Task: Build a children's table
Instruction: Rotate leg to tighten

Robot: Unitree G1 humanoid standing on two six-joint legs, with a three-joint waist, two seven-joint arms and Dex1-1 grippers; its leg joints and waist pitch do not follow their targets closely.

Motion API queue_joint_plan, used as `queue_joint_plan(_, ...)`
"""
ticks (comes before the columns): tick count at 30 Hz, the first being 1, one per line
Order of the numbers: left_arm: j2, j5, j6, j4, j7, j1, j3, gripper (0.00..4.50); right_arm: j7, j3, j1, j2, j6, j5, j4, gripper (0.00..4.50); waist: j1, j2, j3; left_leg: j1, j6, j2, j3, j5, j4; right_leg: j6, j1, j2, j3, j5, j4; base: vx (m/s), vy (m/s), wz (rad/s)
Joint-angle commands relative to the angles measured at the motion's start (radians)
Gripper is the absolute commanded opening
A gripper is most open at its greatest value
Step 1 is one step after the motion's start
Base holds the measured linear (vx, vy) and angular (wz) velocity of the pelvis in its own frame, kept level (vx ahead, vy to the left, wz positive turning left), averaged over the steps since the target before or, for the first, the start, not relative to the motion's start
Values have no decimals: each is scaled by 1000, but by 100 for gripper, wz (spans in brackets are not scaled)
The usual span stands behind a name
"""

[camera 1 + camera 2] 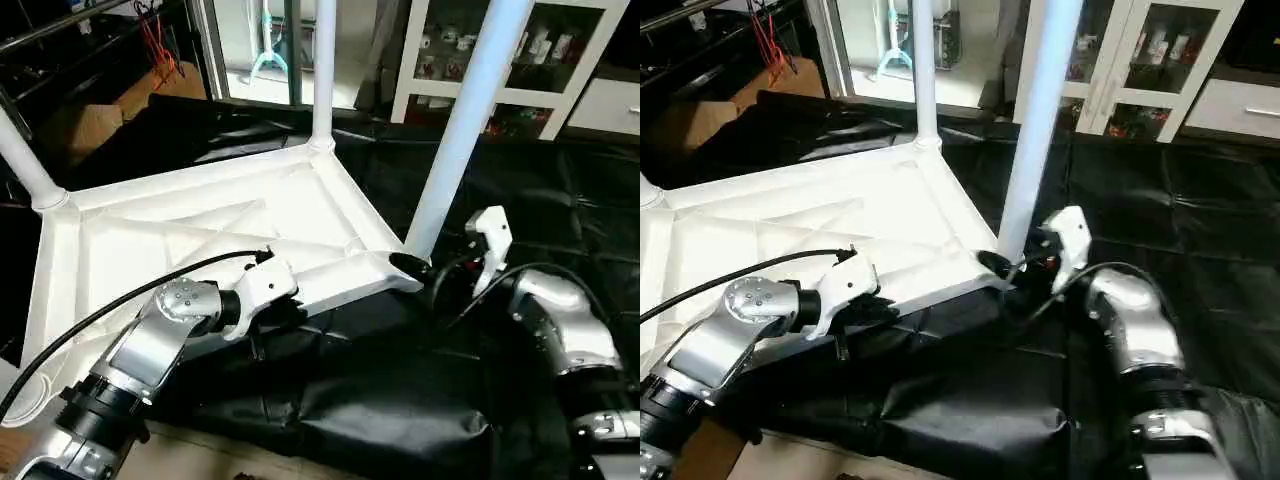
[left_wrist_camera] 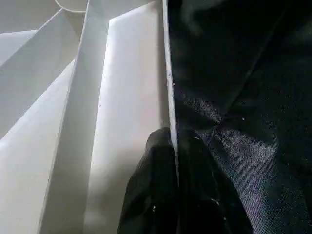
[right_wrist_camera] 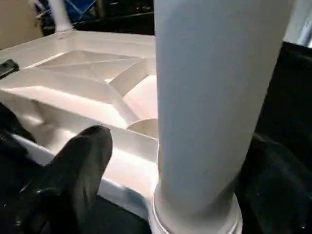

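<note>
The children's table lies upside down on a black cloth, its white ribbed tabletop (image 1: 200,230) facing up. One leg (image 1: 322,70) stands in the far corner socket and another leg (image 1: 20,150) in the left corner. A third leg (image 1: 465,120) rises from the near right corner socket. My left gripper (image 1: 283,312) is shut on the tabletop's thin near rim (image 2: 168,73), one black finger (image 2: 151,185) on each side. My right gripper (image 1: 418,262) is open around the base of the near right leg (image 3: 214,97); one finger (image 3: 83,165) stands a little off it.
The black cloth (image 1: 400,400) covers the floor under and around the table. A white glass-door cabinet (image 1: 540,70) stands at the back right, and a cardboard box (image 1: 90,125) at the back left. Bare tiled floor (image 1: 200,462) shows along the near edge.
</note>
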Motion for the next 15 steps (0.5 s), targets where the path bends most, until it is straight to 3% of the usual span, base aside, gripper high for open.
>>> queue_joint_plan(1,10,58,21,62,2,8,-46,0,51,9,-21,-7,13,11,14,373,2,-8,-55,36,70,39,-18,-159,-68,-296,24,-32,13,2,-61,0,0,0)
queue_joint_plan(10,15,50,16,67,-8,13,-45,0,80,15,-32,-9,27,10,35,300,8,-11,-53,35,75,40,-16,-150,-67,-298,23,-32,13,3,-60,0,0,0)
queue_joint_plan(15,9,35,31,53,-12,21,-38,0,-6,7,-32,16,7,-22,76,261,11,-9,-50,38,52,41,-17,-181,-72,-289,19,-33,14,-53,-65,0,0,0)
